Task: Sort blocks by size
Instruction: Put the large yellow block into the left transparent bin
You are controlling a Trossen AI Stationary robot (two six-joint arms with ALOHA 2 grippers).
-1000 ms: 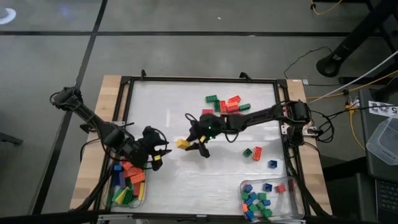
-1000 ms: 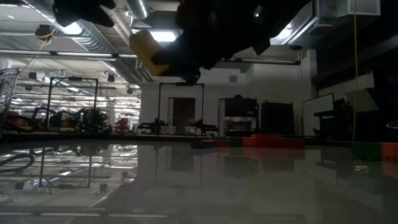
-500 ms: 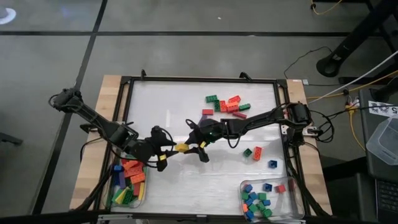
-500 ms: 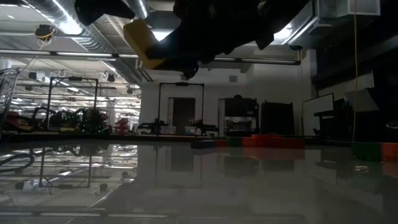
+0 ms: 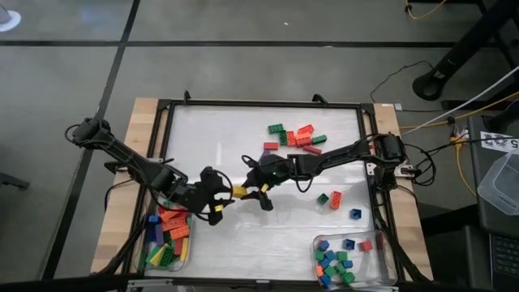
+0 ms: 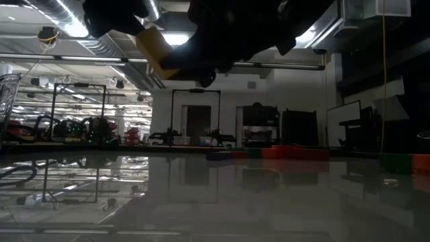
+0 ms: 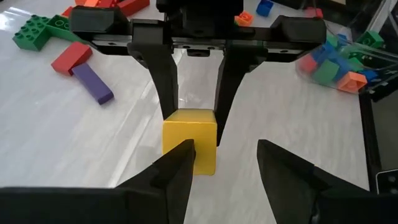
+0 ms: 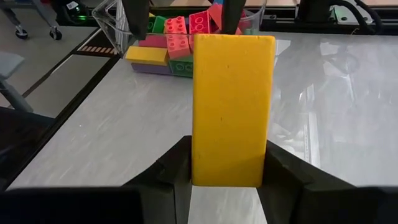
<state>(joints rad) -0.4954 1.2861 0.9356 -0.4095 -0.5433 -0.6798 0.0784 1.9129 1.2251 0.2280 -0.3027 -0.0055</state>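
Observation:
My right gripper (image 5: 248, 191) is shut on a long yellow block (image 5: 238, 191) held high over the table's middle; the low view shows this yellow block (image 6: 153, 50) well above the surface. From the left comes my left gripper (image 7: 224, 165), open. One of its fingers (image 7: 177, 168) is at the yellow block's free end (image 7: 189, 140); the other stands off to the side. Loose blocks (image 5: 296, 136) lie flat at the far middle. Several more blocks (image 5: 328, 199) lie at the right. My right gripper pinches the yellow block between its two fingers by the two long sides (image 8: 202, 168) at the end nearer the wrist. The fingers reach in from the table's right, slanting down, and lie along the block. It sticks out past the fingertips, clear of the table. My left gripper has one finger at the block's free end; I cannot tell whether it touches.
A clear tray (image 5: 188, 253) at the near left holds long blocks. Another clear tray (image 5: 388, 242) at the near right holds small blocks. A black frame (image 5: 259, 103) borders the white work surface. A purple and a red block (image 7: 81, 68) lie beyond the grippers.
My left gripper has moved toward the table's right, up to the yellow block's free end, staying open. My right gripper has kept the block aloft at nearly the same place.

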